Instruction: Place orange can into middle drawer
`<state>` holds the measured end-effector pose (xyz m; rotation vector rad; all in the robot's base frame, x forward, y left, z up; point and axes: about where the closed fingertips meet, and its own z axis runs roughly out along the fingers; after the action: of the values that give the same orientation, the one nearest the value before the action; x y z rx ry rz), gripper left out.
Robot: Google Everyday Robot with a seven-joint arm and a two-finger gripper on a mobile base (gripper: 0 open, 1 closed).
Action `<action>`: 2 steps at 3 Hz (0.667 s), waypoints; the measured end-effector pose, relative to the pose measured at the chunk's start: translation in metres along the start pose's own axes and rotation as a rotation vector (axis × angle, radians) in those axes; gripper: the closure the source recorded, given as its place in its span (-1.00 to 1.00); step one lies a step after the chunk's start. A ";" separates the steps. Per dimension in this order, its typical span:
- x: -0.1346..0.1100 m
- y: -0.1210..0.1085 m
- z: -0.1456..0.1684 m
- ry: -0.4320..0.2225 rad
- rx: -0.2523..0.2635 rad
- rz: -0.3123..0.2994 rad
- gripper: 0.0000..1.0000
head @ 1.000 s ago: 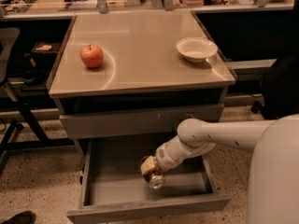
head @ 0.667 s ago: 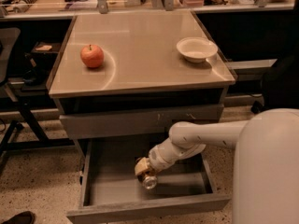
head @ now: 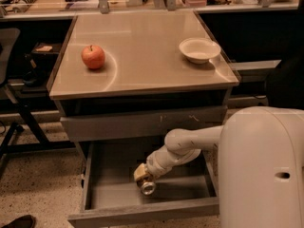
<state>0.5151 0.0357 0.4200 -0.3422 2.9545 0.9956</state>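
The orange can hangs tilted at the end of my arm, with its silver end facing down and forward. My gripper is shut on it, inside the open middle drawer and just above the grey tray floor, a little left of centre. The can covers most of the fingers. My white forearm reaches in from the right, over the drawer's right side.
A closed grey drawer front with pale scratch marks sits just above the open drawer. On the table top are a red-orange apple at the left and a white bowl at the right. My white body fills the lower right. A black chair stands at the left.
My arm has moved the can to the left and slightly forward inside the open drawer. The apple and the bowl have not moved.
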 end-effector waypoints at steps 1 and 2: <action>-0.004 -0.009 0.012 -0.005 0.016 0.017 1.00; -0.007 -0.017 0.021 -0.008 0.030 0.030 1.00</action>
<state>0.5245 0.0366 0.3936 -0.2935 2.9723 0.9528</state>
